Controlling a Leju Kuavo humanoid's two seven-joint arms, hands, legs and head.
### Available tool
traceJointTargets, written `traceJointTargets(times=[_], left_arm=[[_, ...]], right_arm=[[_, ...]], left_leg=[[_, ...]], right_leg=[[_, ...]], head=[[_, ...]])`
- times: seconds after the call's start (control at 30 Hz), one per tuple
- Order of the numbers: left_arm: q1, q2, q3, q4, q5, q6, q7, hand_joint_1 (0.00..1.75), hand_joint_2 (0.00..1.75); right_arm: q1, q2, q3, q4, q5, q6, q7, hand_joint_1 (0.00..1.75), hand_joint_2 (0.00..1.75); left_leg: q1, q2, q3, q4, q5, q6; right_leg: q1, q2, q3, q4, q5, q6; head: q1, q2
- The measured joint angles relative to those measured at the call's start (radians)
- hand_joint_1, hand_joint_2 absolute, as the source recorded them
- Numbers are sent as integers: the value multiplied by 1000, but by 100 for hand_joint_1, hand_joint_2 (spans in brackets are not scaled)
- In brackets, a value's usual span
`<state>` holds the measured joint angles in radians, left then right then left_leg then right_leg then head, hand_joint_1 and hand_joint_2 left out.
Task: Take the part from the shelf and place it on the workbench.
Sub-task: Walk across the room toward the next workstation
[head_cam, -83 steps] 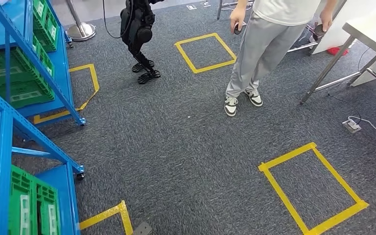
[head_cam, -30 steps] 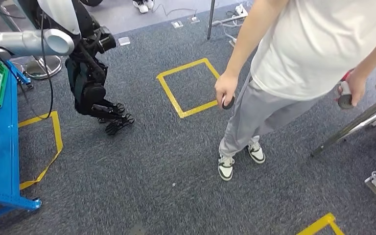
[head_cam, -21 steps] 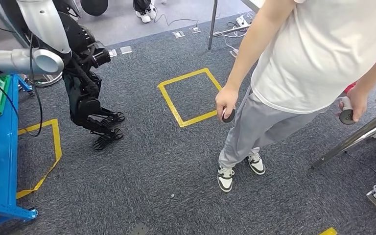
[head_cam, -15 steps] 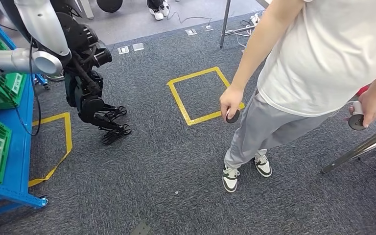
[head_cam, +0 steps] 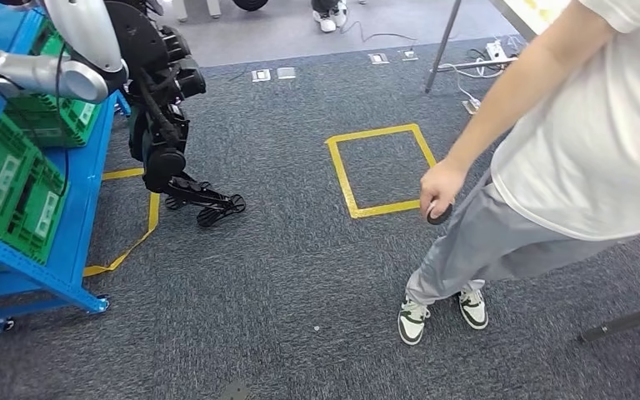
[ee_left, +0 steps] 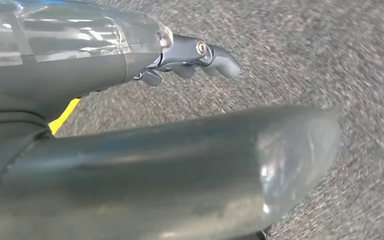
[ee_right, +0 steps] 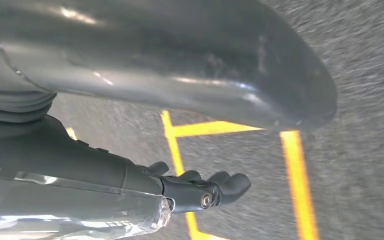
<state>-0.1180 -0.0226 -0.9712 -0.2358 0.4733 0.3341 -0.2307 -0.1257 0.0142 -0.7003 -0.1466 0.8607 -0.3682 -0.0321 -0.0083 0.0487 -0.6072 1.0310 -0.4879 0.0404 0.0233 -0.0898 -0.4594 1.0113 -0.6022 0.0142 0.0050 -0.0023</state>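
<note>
- My left hand (ee_left: 190, 55) hangs over grey carpet (head_cam: 300, 275), fingers curled in loosely, nothing in them.
- My right hand (ee_right: 200, 192) also hangs low, fingers curled in, holding nothing; yellow tape lines on the floor under it.
- Blue shelf (head_cam: 71, 250) at the left, near side, with green crates (head_cam: 12, 196) on it.
- The part itself: can't tell which crate it sits in; too small or hidden from here. Judging by the empty hands, it's still on the shelf.
- Workbench: only a thin table leg (head_cam: 625, 321) at the right edge and another leg (head_cam: 443, 46) far right; top not clearly seen.
- Another robot (head_cam: 162, 125) stands far left, touching or just beside the shelf, silver arm reaching over the crates.
- A person (head_cam: 550, 192) stands right of centre, a dark controller (head_cam: 439, 215) in one hand; yellow tape square (head_cam: 381, 169) on the floor just beyond.
- Step, my guess: walking or turning toward the shelf; pick not yet begun.
- Risks: the other robot is crowding the shelf, so my arm could clash with its arm when I reach in.
- The person is near my path to the bench; a swing or turn could clip them.
- With the part not identified I could grab into the wrong crate or snag a crate rim.
</note>
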Motion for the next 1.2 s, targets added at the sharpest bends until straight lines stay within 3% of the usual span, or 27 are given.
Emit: traceJointTargets(times=[0.07,0.13,0.17,0.2,0.23,0.3,0.37,0.43,0.5,0.57,0.63,0.67,0.7,0.73,0.8,0.87,0.93,1.0,1.07,1.13,1.17,1.2], left_arm=[[-3,-2,0,0,0,-2,0,0,0],[-2,-3,0,0,0,-2,0,0,0],[1,-4,0,0,0,-2,0,0,0],[3,-4,0,0,0,-2,0,0,0],[4,-4,0,0,1,-2,0,0,0],[4,-4,0,0,3,0,0,0,0],[3,-4,0,0,6,2,0,0,0],[5,-4,0,0,7,5,0,0,0],[7,-4,0,0,7,6,1,0,0],[3,-5,0,0,7,7,3,0,0],[0,-6,0,0,7,8,3,0,0],[0,-7,0,0,7,9,3,0,0],[1,-7,0,0,7,10,3,0,0],[1,-7,0,0,7,12,3,0,0],[-1,-7,0,0,8,16,3,0,0],[-4,-8,0,0,9,18,3,0,0],[-3,-10,0,0,9,18,4,0,0],[-3,-10,0,0,10,19,4,0,0],[-6,-11,0,0,10,19,4,0,0],[-8,-13,0,1,10,19,4,0,0],[-7,-13,0,1,11,19,4,0,0],[-7,-13,0,1,11,19,4,0,0]], right_arm=[[3,-2,0,0,-1,0,-3,0,0],[5,-5,0,1,0,1,-3,0,0],[4,-5,0,1,0,3,-1,0,0],[3,-5,0,1,1,4,3,0,0],[2,-5,0,2,3,6,8,0,0],[1,-5,0,2,6,9,20,0,0],[-1,-6,0,1,7,13,29,0,0],[-5,-6,0,1,8,17,35,0,0],[-6,-6,0,1,9,21,38,0,0],[-4,-6,0,1,10,24,40,0,0],[1,-7,0,1,10,27,41,0,0],[2,-8,0,1,10,28,42,0,0],[2,-9,0,1,9,29,42,0,0],[0,-10,0,1,7,30,42,0,0],[-2,-10,0,0,4,30,42,0,0],[-4,-12,0,0,3,30,42,0,0],[-6,-12,0,0,7,31,44,0,0],[-8,-11,0,0,13,33,47,0,0],[-6,-12,0,0,21,36,51,0,0],[-2,-13,0,1,26,40,56,0,0],[0,-14,0,1,28,42,59,0,0],[1,-13,0,2,29,43,61,0,0]], left_leg=[[6,-36,0,-2,3,5],[9,-72,0,-1,4,6],[10,-88,1,-1,4,6],[12,-102,3,-1,5,4],[13,-116,6,-1,5,2],[16,-141,6,0,7,-8],[18,-158,-4,2,13,-23],[21,-168,-14,0,20,-39],[19,-118,-28,21,2,-47],[17,-54,-71,113,-58,-48],[18,-44,-124,234,-114,-51],[18,-44,-135,264,-121,-52],[18,-44,-126,258,-108,-51],[18,-38,-97,214,-81,-50],[14,-17,-17,84,-32,-44],[10,-3,25,11,-24,-36],[7,-11,26,3,-29,-27],[10,-26,25,-1,-25,-17],[13,-42,25,-3,-22,-9],[12,-63,24,-3,-20,-5],[11,-76,24,-2,-20,-4],[10,-89,25,-2,-19,-3]], right_leg=[[-12,62,-48,116,-63,14],[-22,84,-110,241,-106,25],[-27,86,-124,262,-99,28],[-31,89,-123,244,-72,31],[-36,95,-106,190,-28,34],[-45,132,-61,59,46,36],[-47,161,-40,-9,63,28],[-44,152,-40,-21,62,13],[-42,134,-38,-30,73,-4],[-37,108,-38,-37,79,-16],[-31,78,-39,-37,78,-20],[-29,64,-40,-36,78,-20],[-28,52,-40,-35,77,-19],[-27,43,-39,-34,76,-18],[-23,30,-38,-29,70,-10],[-19,21,-39,-22,64,0],[-20,9,-38,-21,62,8],[-23,23,-43,-3,43,19],[-26,60,-80,86,-14,28],[-27,80,-139,220,-72,31],[-27,83,-159,261,-79,30],[-27,85,-163,265,-65,28]], head=[[2,0],[6,0],[7,0],[8,0],[8,0],[9,0],[9,0],[8,0],[4,0],[-2,0],[-5,0],[-6,0],[-6,0],[-6,0],[-6,0],[-4,0],[-1,0],[1,0],[3,0],[5,0],[6,0],[6,0]])
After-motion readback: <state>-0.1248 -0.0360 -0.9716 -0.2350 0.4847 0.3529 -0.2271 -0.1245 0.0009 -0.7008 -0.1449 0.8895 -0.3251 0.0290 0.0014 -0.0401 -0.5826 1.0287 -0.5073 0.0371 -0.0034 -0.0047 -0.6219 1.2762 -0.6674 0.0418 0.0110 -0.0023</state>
